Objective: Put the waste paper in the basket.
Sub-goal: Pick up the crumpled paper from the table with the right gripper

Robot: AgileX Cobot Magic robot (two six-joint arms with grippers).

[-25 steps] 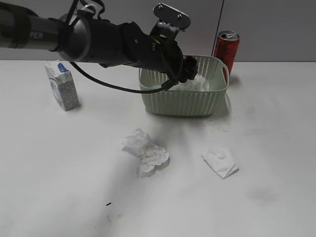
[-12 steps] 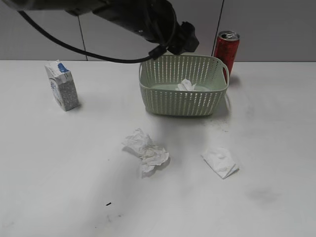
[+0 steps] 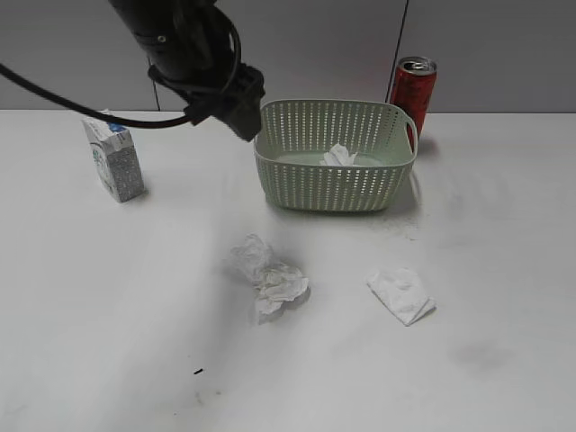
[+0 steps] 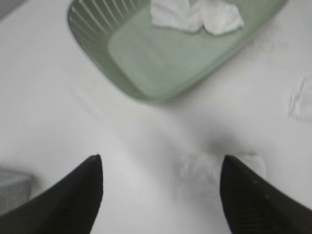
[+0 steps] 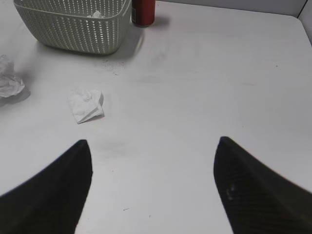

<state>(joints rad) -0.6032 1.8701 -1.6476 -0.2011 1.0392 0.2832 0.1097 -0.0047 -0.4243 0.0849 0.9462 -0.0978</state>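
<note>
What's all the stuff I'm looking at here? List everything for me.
Crumpled white paper wads: 3; one inside the basket, one on the table left of centre, one flatter to its right.
Perforated plastic basket: 1, pale sage green, rear centre.
Drink can: 1, red, upright behind the basket's right corner.
Small printed carton: 1, white and blue, upright, rear left.
Table: 1, white.
Left gripper: black, open, empty, raised left of the basket.
Right gripper: black, open, empty, above bare table.
</note>
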